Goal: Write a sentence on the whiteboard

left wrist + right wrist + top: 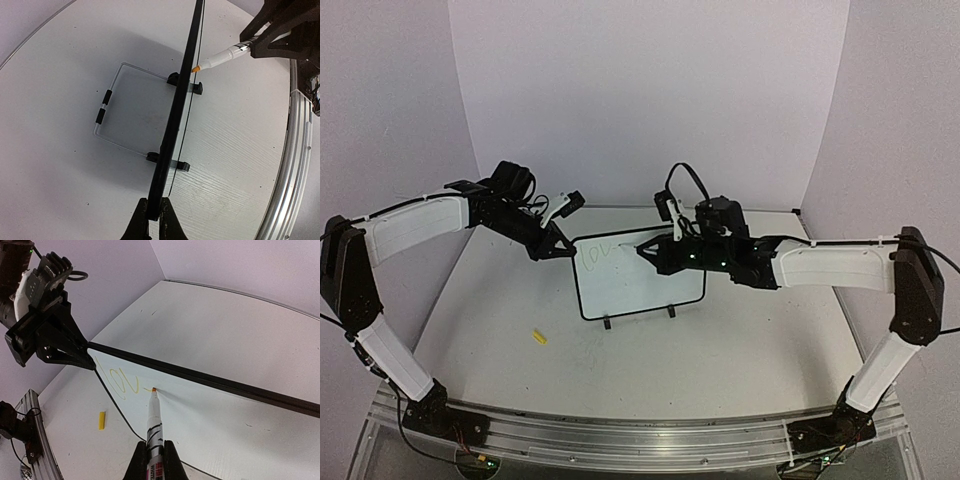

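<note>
My left hand (155,212) pinches the board (640,290) at its 10 o'clock corner, and the board stands in the middle of the table (740,360). My right hand (154,449) is shut on the pen (154,415), whose tip touches the board just at 3 o'clock of the letters (117,380). If I push too hard, the board could tip back and the line would wobble.

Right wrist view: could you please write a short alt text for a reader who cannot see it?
The right hand holds a marker with its orange tip at the whiteboard, just after the pale letters "lov". The left hand grips the board's corner, and a small yellow piece lies on the table beside the board.
</note>
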Robot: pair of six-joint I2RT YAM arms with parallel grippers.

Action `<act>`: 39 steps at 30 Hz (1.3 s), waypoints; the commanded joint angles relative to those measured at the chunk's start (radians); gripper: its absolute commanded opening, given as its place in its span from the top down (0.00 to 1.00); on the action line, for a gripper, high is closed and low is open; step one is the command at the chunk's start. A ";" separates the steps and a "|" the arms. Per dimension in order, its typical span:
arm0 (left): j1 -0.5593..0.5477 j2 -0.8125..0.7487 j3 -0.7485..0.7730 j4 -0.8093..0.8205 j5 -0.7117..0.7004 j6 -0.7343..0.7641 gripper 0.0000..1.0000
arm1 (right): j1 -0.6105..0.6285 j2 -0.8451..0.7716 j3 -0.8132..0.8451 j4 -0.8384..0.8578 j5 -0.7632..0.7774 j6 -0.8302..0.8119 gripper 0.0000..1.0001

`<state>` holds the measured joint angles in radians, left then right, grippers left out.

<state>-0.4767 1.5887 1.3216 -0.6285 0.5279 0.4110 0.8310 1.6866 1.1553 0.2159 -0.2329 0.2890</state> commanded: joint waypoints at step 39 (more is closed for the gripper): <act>0.013 -0.010 0.018 -0.014 -0.134 0.044 1.00 | -0.017 0.045 0.005 0.045 -0.063 0.010 1.00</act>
<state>-0.4767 1.5887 1.3216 -0.6289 0.5262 0.4110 0.8188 1.7226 1.1801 0.2340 -0.3130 0.2880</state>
